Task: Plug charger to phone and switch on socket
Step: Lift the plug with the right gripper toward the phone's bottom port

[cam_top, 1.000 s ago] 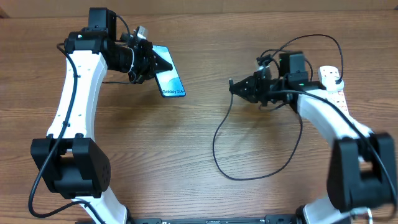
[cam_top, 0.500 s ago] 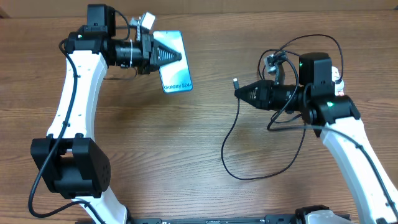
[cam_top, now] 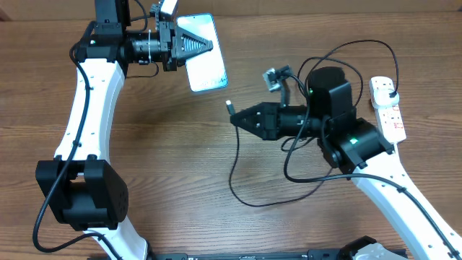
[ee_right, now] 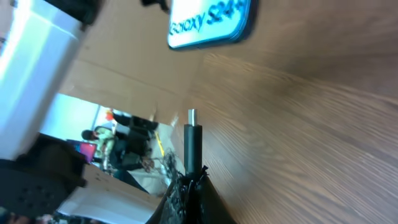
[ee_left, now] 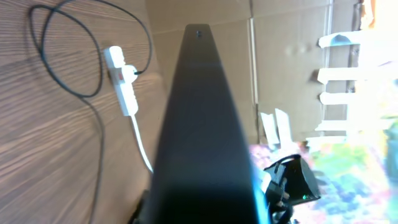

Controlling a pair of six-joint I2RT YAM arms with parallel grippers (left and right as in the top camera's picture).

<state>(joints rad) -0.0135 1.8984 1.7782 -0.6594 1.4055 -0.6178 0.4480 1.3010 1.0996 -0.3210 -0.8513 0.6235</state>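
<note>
My left gripper (cam_top: pixel 204 45) is shut on the phone (cam_top: pixel 205 66) and holds it above the far side of the table, screen up. In the left wrist view the phone's dark edge (ee_left: pixel 202 137) fills the middle. My right gripper (cam_top: pixel 242 118) is shut on the charger's connector end (cam_top: pixel 229 107), its tip pointing toward the phone, a gap between them. The right wrist view shows the connector tip (ee_right: pixel 192 134) above my fingers (ee_right: pixel 191 180) and the phone's end (ee_right: pixel 208 22) at top. The black cable (cam_top: pixel 242 177) loops over the table. The white socket (cam_top: pixel 386 107) lies far right.
A white plug (cam_top: pixel 390 87) sits in the socket's far end. The socket with its white cord also shows in the left wrist view (ee_left: pixel 121 81). The wooden table (cam_top: pixel 166 180) lies under both arms.
My right gripper has carried the connector far to the left, toward the phone. My left gripper has lifted the phone further back and tilted it. The cable loop has shifted left.
</note>
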